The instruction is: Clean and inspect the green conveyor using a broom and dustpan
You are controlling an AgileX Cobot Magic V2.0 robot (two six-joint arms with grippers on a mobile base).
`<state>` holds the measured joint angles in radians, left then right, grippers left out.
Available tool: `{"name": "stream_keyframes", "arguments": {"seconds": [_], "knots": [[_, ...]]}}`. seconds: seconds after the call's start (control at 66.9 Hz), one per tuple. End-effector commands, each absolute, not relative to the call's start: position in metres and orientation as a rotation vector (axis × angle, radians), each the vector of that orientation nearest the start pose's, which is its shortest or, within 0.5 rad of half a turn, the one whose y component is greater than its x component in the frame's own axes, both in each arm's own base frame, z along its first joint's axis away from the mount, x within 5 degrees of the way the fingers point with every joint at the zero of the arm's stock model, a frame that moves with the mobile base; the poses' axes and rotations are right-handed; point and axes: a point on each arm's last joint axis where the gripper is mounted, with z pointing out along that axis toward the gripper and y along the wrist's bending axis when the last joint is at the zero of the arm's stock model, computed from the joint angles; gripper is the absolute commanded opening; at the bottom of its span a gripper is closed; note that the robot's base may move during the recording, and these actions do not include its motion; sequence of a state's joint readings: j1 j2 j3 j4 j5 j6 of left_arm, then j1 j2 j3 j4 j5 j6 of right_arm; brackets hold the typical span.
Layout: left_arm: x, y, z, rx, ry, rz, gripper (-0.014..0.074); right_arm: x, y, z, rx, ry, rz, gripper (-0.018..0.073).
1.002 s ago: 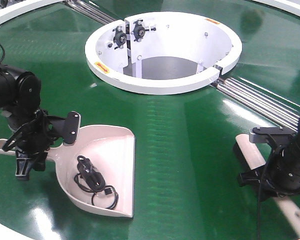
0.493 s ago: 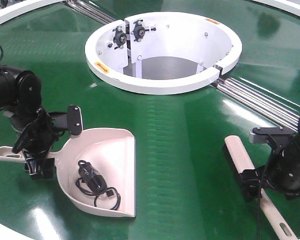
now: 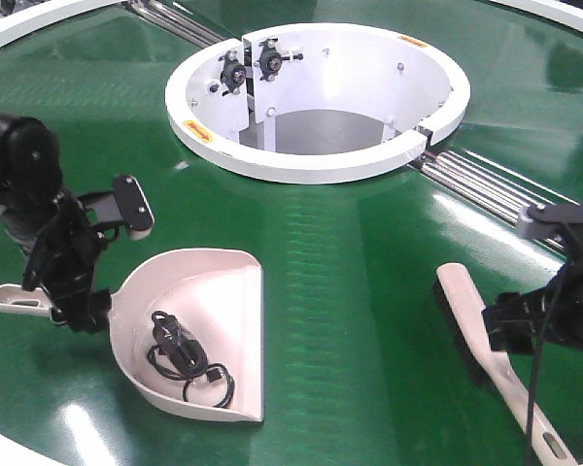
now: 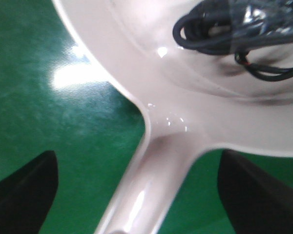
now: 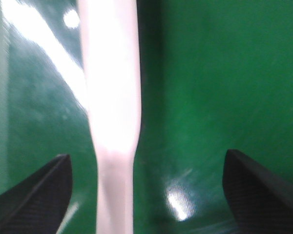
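The pinkish-beige dustpan [image 3: 219,291] lies flat on the green conveyor [image 3: 350,252] at the front left, with a coiled black cable [image 3: 180,354] inside it. Its handle [image 3: 19,299] points left. My left gripper [image 3: 110,260] hovers open over that handle; in the left wrist view the dustpan handle [image 4: 151,185] runs between the spread fingers [image 4: 19,195] untouched. The broom [image 3: 471,325] lies on the belt at the front right, bristles on its left edge. My right gripper [image 3: 532,274] is open just above and to the right of it; the broom handle [image 5: 112,97] sits left of centre between the fingers.
A white ring-shaped hub [image 3: 316,160] with an open centre stands at the back middle. Steel rollers [image 3: 505,194] run along a seam from the hub toward the right. The belt's white rim [image 3: 19,29] curves at the far left.
Both grippers have opened and let go. The broom was laid on the belt and the right gripper drew up and right. The left gripper backed off the dustpan handle.
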<state>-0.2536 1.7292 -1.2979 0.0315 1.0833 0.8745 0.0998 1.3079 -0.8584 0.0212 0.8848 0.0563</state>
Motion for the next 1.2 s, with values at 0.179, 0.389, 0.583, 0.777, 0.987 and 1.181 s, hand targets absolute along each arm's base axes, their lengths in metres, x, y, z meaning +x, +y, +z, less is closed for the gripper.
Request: {"name": "stream_keyframes", "arguments": {"seconds": [0.179,0.389,0.583,0.777,0.987,1.181], "knots": [[0.299,-0.086,0.330,1.366,2.262,0.082,0.0520,0.223,0.024,0.304,-0.038,2.486,0.103,0.0578],[0.272,-0.087,0.377,1.157,2.105,0.006,0.0461,0.201,0.023,0.348,-0.022,2.167,0.147,0.0578],[0.242,-0.078,0.410,0.922,2.077,-0.039,0.0420,0.159,0.024,0.386,-0.123,1.916,0.165,0.0578],[0.212,-0.066,0.416,0.785,1.988,-0.011,0.0416,0.106,0.019,0.410,-0.148,1.740,0.160,0.0578],[0.170,-0.050,0.387,0.518,1.773,-0.042,0.0416,0.075,0.013,0.410,-0.146,1.574,0.107,0.0578],[0.114,-0.031,0.344,0.339,1.511,-0.070,0.0416,0.066,0.011,0.350,-0.128,1.586,0.116,0.0578]]}}
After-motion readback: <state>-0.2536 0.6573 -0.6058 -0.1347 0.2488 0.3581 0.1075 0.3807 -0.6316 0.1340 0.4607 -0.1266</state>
